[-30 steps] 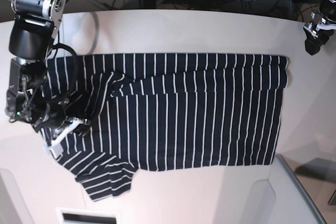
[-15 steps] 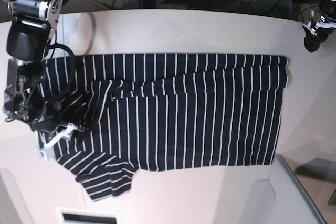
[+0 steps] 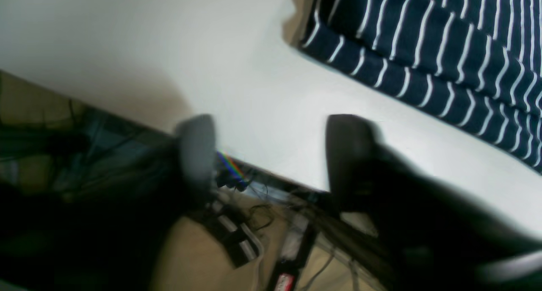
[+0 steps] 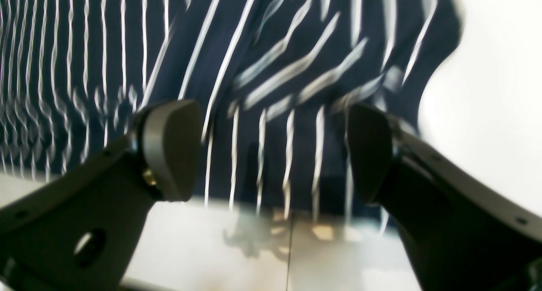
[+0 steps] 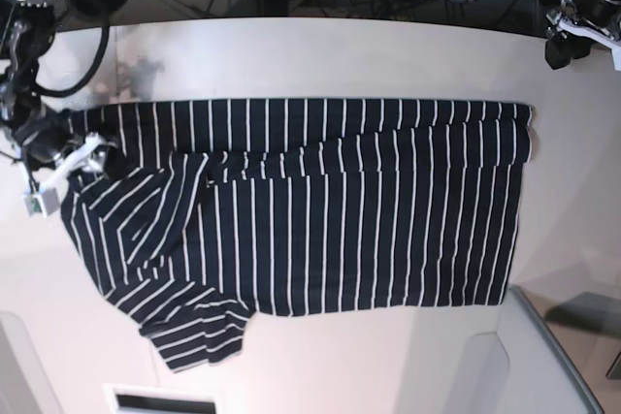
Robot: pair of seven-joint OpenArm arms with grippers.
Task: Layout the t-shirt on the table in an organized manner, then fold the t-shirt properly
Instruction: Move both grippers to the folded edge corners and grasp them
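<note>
Base view: dark navy, white-striped soft cloth t-shirt (image 5: 310, 220) spread across smooth off-white table (image 5: 340, 55), body mostly flat, near sleeve bunched and creased by right gripper (image 5: 60, 170). Risk: a fold over that rumpled sleeve likely to set crooked.

Left wrist view: left gripper (image 3: 271, 155) parted, empty, hanging over the table edge, well apart from the folded hem. Risk: snagging the hem on approach.

Right wrist view: right gripper jaws wide, holding nothing, above limp wrinkled fabric; blurred
</note>
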